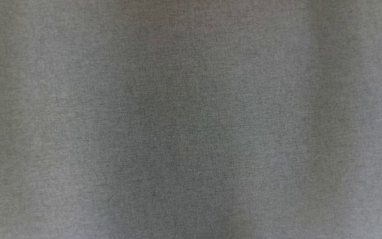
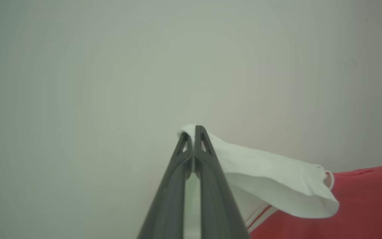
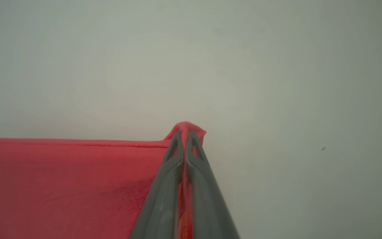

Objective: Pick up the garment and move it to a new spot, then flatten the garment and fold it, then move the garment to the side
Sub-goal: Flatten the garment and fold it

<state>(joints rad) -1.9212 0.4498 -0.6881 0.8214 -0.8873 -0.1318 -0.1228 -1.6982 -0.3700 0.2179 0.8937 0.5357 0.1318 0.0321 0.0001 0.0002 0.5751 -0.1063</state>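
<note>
The garment (image 2: pixel 370 199) is red with a white part (image 2: pixel 277 179) and red-and-white striped trim. In the left wrist view my left gripper (image 2: pixel 193 132) is shut on the tip of the white part, which drapes away to the right towards the red cloth. In the right wrist view my right gripper (image 3: pixel 185 132) is shut on a pinched corner of the garment's red edge. From there the red cloth (image 3: pixel 61 182) stretches out to the left with a straight, taut upper hem.
A plain pale surface (image 2: pixel 111 83) lies behind the fingers in the left wrist view, and the same pale surface (image 3: pixel 293 99) lies behind them in the right wrist view. The head view looks onto a grey woven surface (image 1: pixel 191 119) with soft shadow bands.
</note>
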